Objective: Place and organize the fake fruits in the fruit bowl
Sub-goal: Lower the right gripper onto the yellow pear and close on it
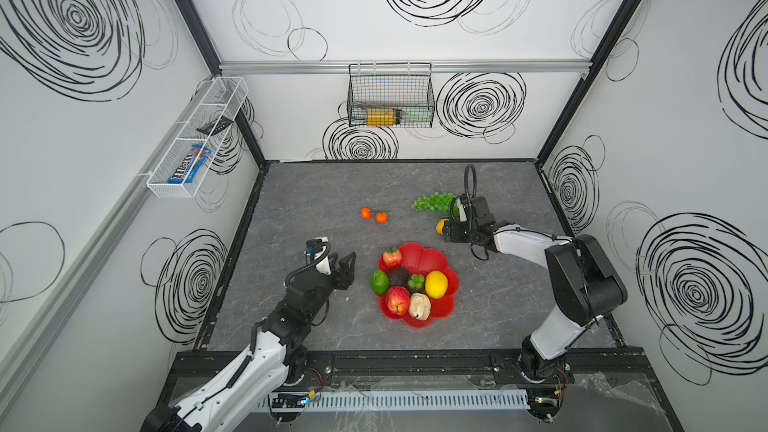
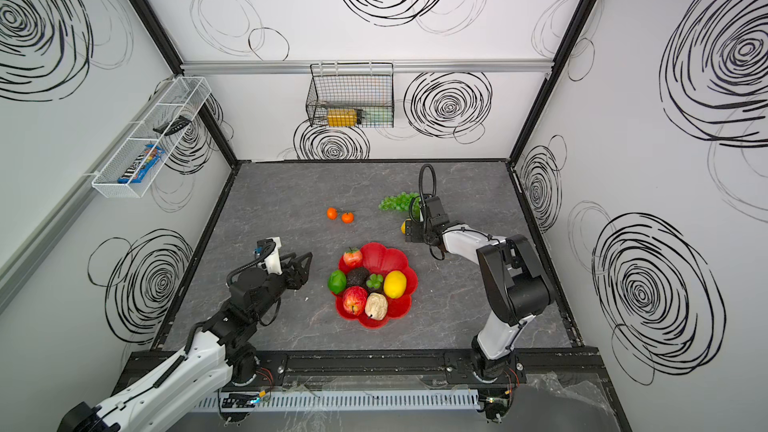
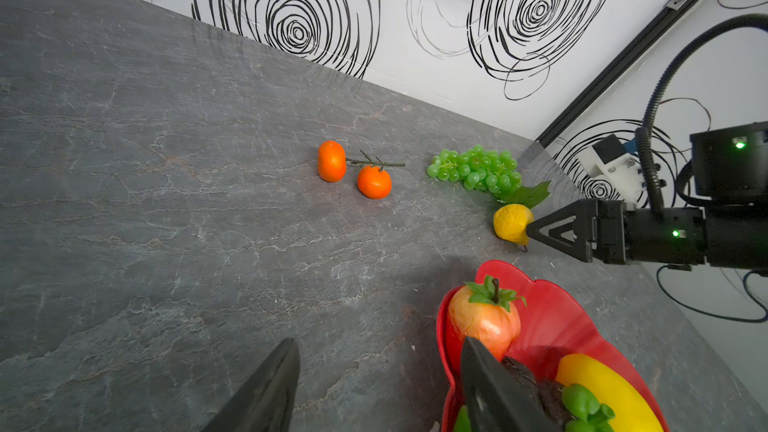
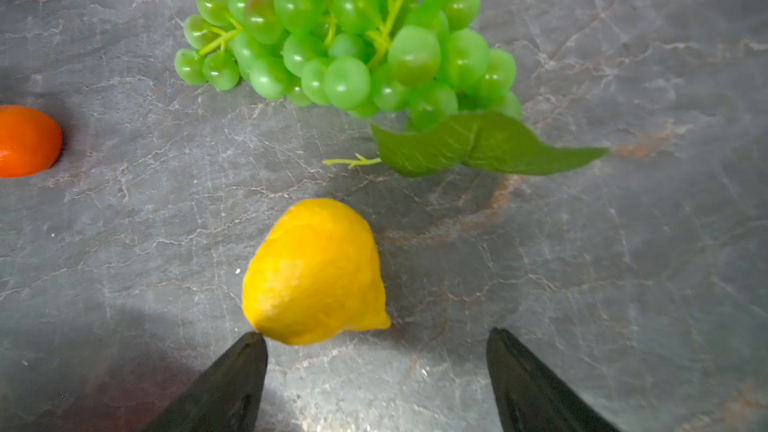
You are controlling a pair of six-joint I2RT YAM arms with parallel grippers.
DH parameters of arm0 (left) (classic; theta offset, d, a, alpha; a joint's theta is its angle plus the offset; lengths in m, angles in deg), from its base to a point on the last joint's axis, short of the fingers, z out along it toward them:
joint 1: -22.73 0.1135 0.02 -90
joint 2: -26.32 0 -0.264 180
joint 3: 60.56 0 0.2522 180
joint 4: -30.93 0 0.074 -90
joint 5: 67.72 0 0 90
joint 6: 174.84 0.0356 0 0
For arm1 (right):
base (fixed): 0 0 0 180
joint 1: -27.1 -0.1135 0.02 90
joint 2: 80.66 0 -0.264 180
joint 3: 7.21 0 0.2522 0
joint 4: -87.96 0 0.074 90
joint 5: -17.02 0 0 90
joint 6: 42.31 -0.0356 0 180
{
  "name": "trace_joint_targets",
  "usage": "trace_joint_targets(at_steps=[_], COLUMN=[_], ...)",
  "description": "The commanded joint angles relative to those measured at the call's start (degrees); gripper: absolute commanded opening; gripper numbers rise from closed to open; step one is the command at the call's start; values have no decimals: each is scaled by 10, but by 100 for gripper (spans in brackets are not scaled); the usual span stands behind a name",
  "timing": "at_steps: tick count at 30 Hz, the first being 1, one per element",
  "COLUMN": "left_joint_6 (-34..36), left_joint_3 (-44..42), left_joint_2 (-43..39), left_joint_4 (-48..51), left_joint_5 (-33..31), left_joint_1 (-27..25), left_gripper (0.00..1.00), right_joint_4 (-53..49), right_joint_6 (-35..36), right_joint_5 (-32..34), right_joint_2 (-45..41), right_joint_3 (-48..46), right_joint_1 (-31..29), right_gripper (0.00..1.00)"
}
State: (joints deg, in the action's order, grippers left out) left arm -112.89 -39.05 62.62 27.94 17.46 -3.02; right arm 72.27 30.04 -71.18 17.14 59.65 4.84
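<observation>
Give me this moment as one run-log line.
left claw open, empty, beside fruit bowl | right claw open, tips at lemon | also loose: grape bunch, two oranges

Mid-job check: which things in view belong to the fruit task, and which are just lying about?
Job: fruit bowl; apples, big lemon, avocado, lime, beige piece in it; small yellow fruit, grape bunch, two oranges on the table.
Lying about: black wire basket; white mesh tray; candy packet in it.
</observation>
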Motion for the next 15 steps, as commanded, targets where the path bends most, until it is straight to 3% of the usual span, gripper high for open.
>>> trace_joint_targets(at_steps=[1, 15], left_joint_6=[7, 6], left_joint_3=[-5, -6], left_joint_2=[-3, 4], left_joint_4=[-33, -37], left_joint_5=[7, 11], left_joint_1=[6, 11], left_gripper=[67, 68], right_joint_4=[-13, -13], right_joint_6=[16, 33], right_joint_5=[21, -5], right_joint_2=[21, 62], right_joint_3=[33, 67], right_joint_1=[-12, -21], right_gripper=[87, 82])
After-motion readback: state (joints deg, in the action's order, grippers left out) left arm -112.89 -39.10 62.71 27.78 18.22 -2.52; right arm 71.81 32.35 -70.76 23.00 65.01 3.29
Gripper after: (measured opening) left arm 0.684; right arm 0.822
